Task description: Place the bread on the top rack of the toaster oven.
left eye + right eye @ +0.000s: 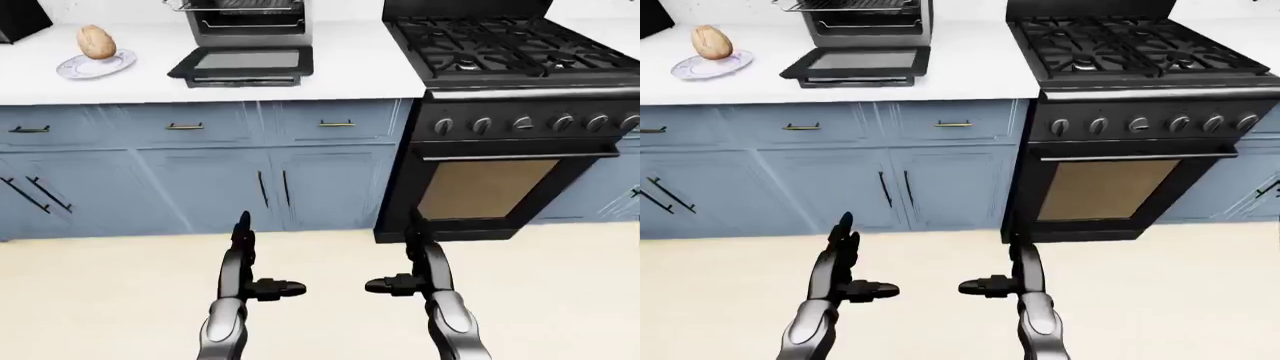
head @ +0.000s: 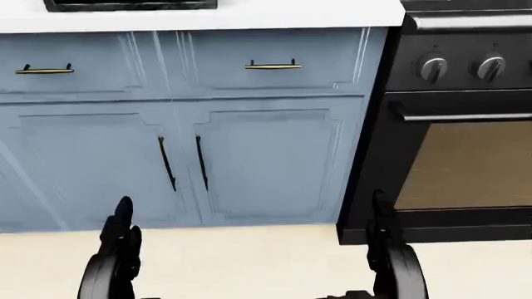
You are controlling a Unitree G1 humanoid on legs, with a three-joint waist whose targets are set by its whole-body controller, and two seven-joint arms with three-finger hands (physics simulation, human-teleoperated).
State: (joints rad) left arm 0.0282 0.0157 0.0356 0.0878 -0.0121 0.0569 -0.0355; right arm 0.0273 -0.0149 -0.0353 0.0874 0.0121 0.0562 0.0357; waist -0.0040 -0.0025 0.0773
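Note:
The bread (image 1: 97, 41), a tan oval loaf, stands on a white plate (image 1: 78, 70) at the top left of the left-eye view, on the white counter. The toaster oven (image 1: 250, 22) is to its right, its door (image 1: 243, 64) folded down flat and a wire rack showing inside. My left hand (image 1: 250, 259) and right hand (image 1: 415, 255) are low in the view over the floor, far from the counter. Both are open and empty, fingers up, thumbs pointing inward.
Blue cabinets (image 1: 200, 172) with drawers run under the counter (image 1: 360, 67). A black stove (image 1: 510, 112) with gas burners and an oven door stands to the right. Beige floor (image 1: 120, 300) lies between me and the cabinets. A dark object (image 1: 20, 19) sits at the top left corner.

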